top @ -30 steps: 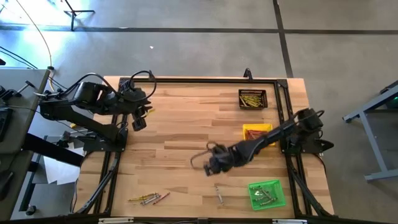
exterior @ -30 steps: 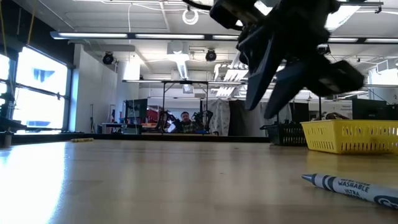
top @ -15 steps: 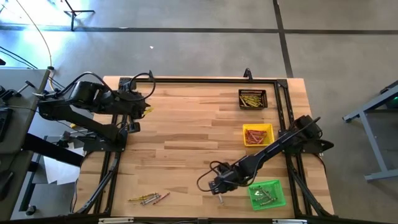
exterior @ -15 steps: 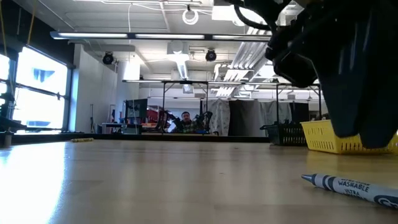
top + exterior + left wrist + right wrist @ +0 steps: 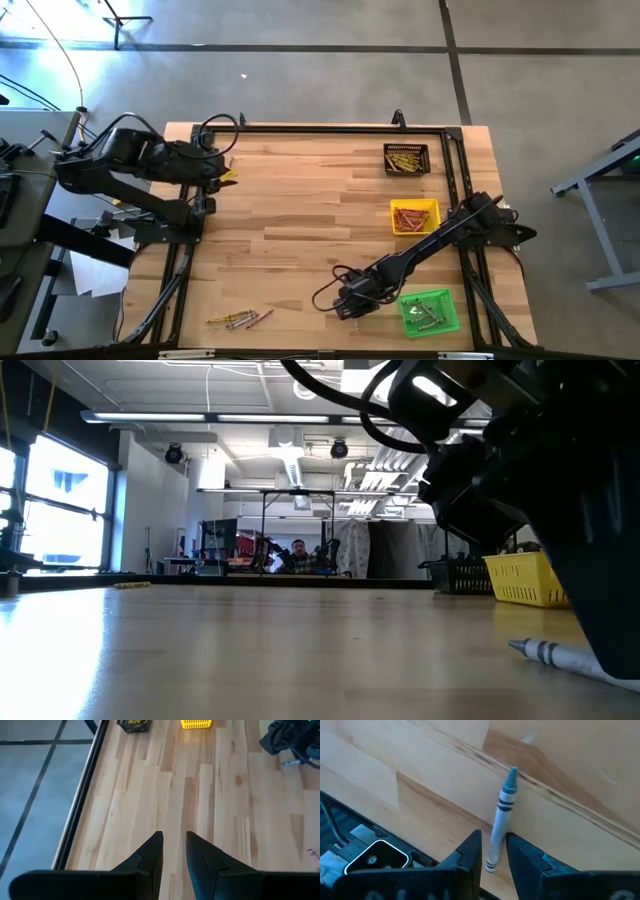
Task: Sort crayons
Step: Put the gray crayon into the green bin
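A grey-blue crayon point(image 5: 503, 802) lies flat on the wooden table near its front edge, and also shows in the low view point(image 5: 555, 656). My right gripper point(image 5: 494, 836) is down at the table over it point(image 5: 345, 303), slightly open. Its two fingers stand on either side of the crayon's blunt end point(image 5: 491, 862), and the pointed tip sticks out ahead of them. My left gripper point(image 5: 218, 176) waits at the table's far left, empty, with a narrow gap between its fingers point(image 5: 174, 840). My right gripper comes at the crayon's blunt end point(image 5: 492, 857) from above, slanting, with the fingers lying along the crayon. A gap shows on each side of the crayon. I cannot tell whether a finger touches it. The crayon lies on the table.
A green tray point(image 5: 430, 311) stands just right of my right gripper, a yellow tray point(image 5: 414, 215) farther back, and a black tray point(image 5: 406, 158) at the far back; each holds crayons. Several loose crayons point(image 5: 240, 319) lie at the front left. A small yellow thing point(image 5: 230, 176) lies by my left gripper.
My right gripper has gone from mid-table toward the near edge and down onto the grey-blue crayon. The crayon has shifted a little along the table and rolled. My left gripper has moved only a little near the table's left edge.
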